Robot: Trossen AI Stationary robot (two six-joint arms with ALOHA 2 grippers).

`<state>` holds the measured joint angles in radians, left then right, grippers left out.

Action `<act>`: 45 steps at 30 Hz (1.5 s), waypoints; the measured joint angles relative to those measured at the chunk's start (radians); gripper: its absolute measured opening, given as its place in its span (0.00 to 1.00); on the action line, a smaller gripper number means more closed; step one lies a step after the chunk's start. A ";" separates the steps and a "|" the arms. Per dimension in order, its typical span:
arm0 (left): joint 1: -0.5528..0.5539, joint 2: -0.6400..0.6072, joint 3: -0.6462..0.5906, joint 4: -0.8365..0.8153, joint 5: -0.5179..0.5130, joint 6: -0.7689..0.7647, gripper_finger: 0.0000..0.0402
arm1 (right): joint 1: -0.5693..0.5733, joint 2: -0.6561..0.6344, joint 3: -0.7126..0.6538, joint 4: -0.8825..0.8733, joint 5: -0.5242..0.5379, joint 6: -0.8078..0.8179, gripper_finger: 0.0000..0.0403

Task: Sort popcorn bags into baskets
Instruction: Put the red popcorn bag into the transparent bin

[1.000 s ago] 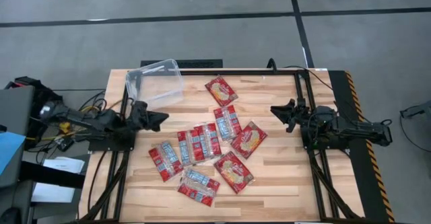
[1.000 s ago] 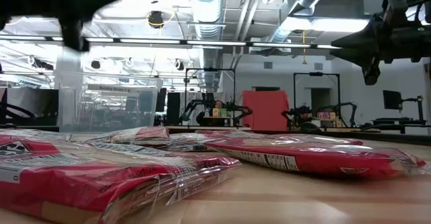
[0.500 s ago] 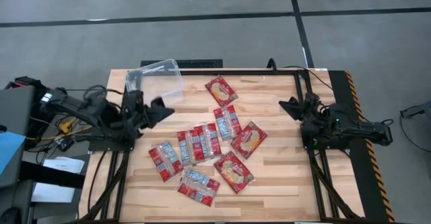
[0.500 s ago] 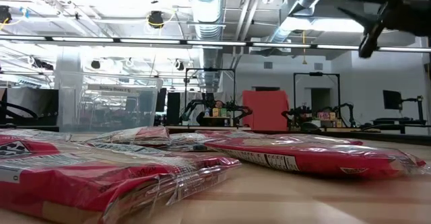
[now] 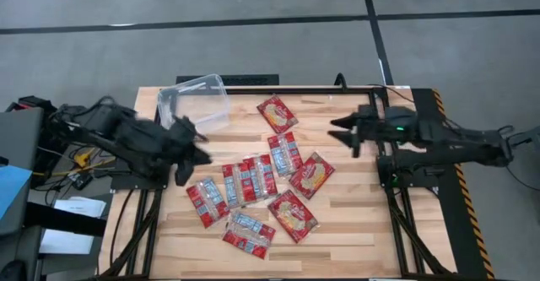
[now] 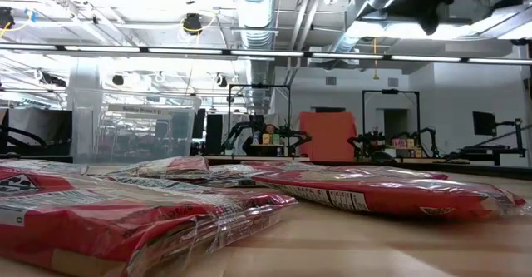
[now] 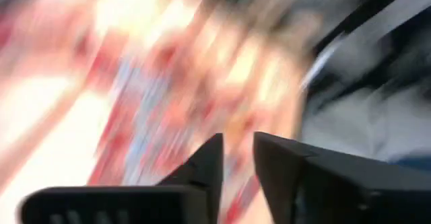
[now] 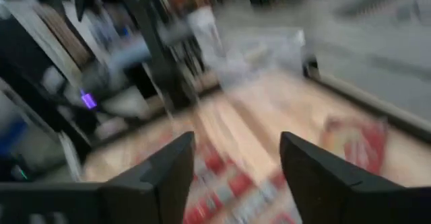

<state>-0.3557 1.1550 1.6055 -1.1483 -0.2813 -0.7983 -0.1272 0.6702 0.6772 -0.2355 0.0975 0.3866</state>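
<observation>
Several red popcorn bags (image 5: 253, 180) lie flat and scattered in the middle of the wooden table; in the low view they show close up (image 6: 125, 219). The clear plastic tub (image 5: 196, 104) stands at the far left of the table and shows again in the low view (image 6: 133, 127). My left gripper (image 5: 192, 153) hangs above the table just near of the tub, left of the bags, its fingers a narrow gap apart (image 7: 238, 163). My right gripper (image 5: 337, 131) hovers right of the bags, its fingers wide apart (image 8: 237, 157). Neither holds anything.
A black frame rail (image 5: 375, 146) runs along the right side of the table, with a matching one on the left (image 5: 152, 205). Bare wood lies between the bags and the right rail (image 5: 354, 205). Cables and equipment sit off the table's left edge (image 5: 51, 180).
My right gripper drew back to the right, then swung out toward the table's left over the wood and rose, still showing at the top right of the low view. My left arm lifted and its gripper tipped down toward the bags. The bags and tub stayed put.
</observation>
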 joint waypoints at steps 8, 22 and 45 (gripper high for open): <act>-0.122 0.013 -0.208 -0.394 0.086 -0.537 0.51 | 0.000 0.394 0.090 0.028 -0.051 0.012 0.70; -0.555 0.008 -0.783 0.185 -0.018 -1.527 0.64 | 0.000 0.738 0.094 0.255 -0.076 0.051 0.70; -0.500 0.361 -0.919 0.580 -0.174 -1.518 0.63 | -0.072 0.758 0.133 0.395 -0.074 0.077 0.70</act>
<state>-0.8556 1.5161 0.6869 -0.5681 -0.4550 -2.3163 -0.1993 1.4284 0.8104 0.1598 0.0238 0.4637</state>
